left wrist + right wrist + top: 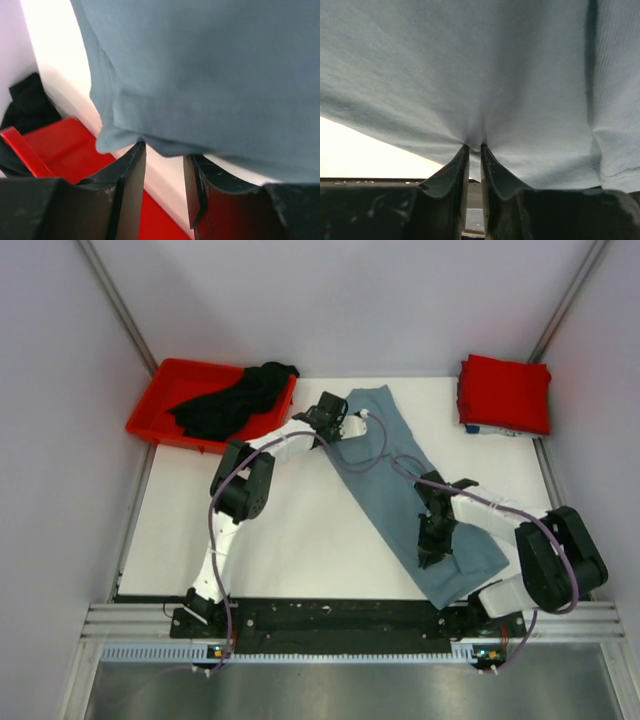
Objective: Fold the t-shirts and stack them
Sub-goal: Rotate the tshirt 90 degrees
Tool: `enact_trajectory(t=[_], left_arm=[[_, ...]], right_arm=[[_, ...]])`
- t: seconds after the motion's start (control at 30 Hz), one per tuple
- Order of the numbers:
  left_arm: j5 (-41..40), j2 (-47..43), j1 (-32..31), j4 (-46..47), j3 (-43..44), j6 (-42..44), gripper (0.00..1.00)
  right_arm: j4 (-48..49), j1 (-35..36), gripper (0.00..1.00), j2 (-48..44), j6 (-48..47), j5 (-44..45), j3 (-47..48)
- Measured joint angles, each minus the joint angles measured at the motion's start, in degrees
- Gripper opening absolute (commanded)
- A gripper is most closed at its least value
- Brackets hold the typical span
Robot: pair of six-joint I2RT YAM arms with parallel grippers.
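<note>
The grey-blue t-shirt (395, 505) lies as a long diagonal band from the far middle of the white table to the near right. My left gripper (337, 420) is at its far left end; in the left wrist view the gripper (165, 150) is open, with the hem of the shirt (210, 65) draped over its tips. My right gripper (432, 545) is on the shirt's near part and is shut, pinching a tuck of the cloth (470, 65) between its tips (475, 146). The black t-shirt (235, 400) lies bunched in the bin. The red t-shirt (505, 390) lies folded at the far right.
The red plastic bin (160, 405) stands at the far left corner, just beyond my left gripper; its wall (60, 145) and the black t-shirt (27, 105) show in the left wrist view. A small blue and white thing peeks from under the red t-shirt. Grey walls close in the table.
</note>
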Motion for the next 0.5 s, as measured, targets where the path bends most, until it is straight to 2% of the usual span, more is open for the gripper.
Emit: enact_trajectory(t=[0.1, 0.3, 0.4, 0.5], left_arm=[[-1.2, 4.1, 0.3, 0.5, 5.8, 0.6, 0.37], [-2.9, 12.2, 1.8, 0.5, 18.2, 1.4, 0.39], [-3.8, 14.7, 3.7, 1.6, 21.8, 1.6, 0.49], [-4.7, 15.4, 5.9, 3.1, 22.8, 1.5, 0.58]], right_arm=[[0.2, 0.4, 0.11, 2.0, 1.4, -2.4, 0.8], [2.4, 5.3, 0.11, 9.9, 3.7, -8.9, 6.8], [4.1, 9.0, 0.11, 15.2, 4.6, -12.0, 11.9], [8.1, 12.4, 0.16, 20.6, 5.7, -15.9, 17.6]])
